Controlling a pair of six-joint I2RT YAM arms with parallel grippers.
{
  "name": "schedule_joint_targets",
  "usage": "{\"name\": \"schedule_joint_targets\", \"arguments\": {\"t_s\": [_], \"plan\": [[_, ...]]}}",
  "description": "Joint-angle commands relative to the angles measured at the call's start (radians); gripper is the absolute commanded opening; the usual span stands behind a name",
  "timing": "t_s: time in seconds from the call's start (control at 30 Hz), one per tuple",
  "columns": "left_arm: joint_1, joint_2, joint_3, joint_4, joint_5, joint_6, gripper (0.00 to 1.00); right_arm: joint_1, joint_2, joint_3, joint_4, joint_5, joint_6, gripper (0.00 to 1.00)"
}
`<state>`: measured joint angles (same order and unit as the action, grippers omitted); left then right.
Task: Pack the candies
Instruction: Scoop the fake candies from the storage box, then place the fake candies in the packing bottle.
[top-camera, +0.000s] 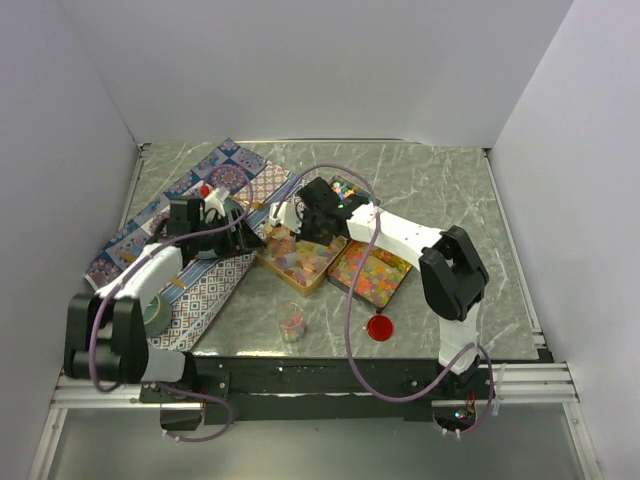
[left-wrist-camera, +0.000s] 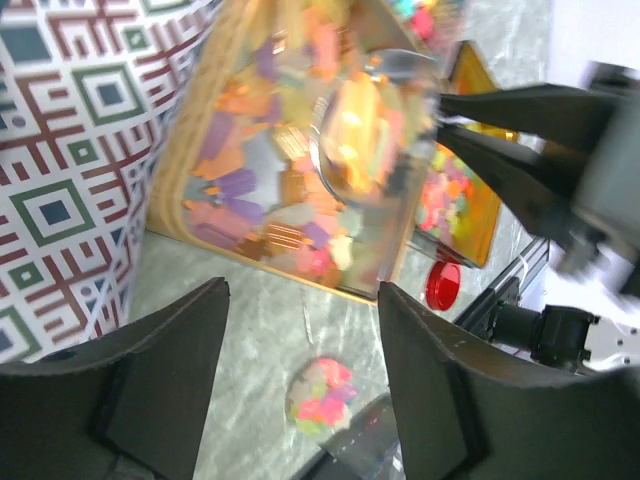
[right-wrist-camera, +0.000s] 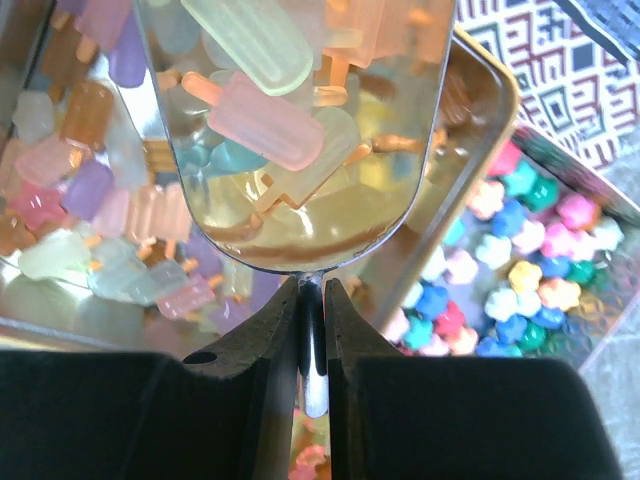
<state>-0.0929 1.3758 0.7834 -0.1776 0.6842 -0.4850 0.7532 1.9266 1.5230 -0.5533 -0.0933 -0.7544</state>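
My right gripper is shut on the thin handle of a metal spoon. The spoon's bowl carries pastel popsicle-shaped candies above a gold tin filled with the same kind. A second tin at the right holds flower-shaped candies in blue, pink and white. My left gripper is open and empty, hovering over the marble. Below its jaws stands a small clear jar of bright candies, also in the top view.
A red round lid lies on the marble near the front. A third tin of orange-yellow candies sits right of the first. A patterned cloth covers the left side, with a grey-green bowl on it.
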Motion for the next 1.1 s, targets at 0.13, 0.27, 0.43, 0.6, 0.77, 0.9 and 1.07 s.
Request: {"name": "schedule_joint_targets", "arguments": {"t_s": [0.13,0.27,0.43,0.6,0.77,0.9,1.07], "plan": [[0.013,-0.216,0.112,-0.241,-0.035,0.154,0.73,-0.031,-0.179,-0.078,0.016,-0.013,-0.066,0.0],[0.036,-0.285,0.152,-0.234,-0.164,0.181,0.83,-0.035,-0.274,-0.122,-0.055,-0.02,-0.121,0.0],[0.135,-0.307,0.137,-0.194,-0.244,0.166,0.91,-0.02,-0.38,-0.155,-0.184,-0.005,-0.192,0.0],[0.217,-0.348,0.05,-0.119,-0.253,0.091,0.9,0.027,-0.48,-0.201,-0.284,0.062,-0.307,0.0],[0.265,-0.415,-0.021,-0.065,-0.245,0.068,0.9,0.09,-0.532,-0.228,-0.387,0.113,-0.374,0.0],[0.309,-0.452,-0.041,-0.059,-0.247,0.068,0.9,0.138,-0.56,-0.257,-0.428,0.156,-0.407,0.0],[0.321,-0.524,-0.113,-0.02,-0.21,0.025,0.9,0.192,-0.534,-0.248,-0.491,0.239,-0.413,0.0]]}}
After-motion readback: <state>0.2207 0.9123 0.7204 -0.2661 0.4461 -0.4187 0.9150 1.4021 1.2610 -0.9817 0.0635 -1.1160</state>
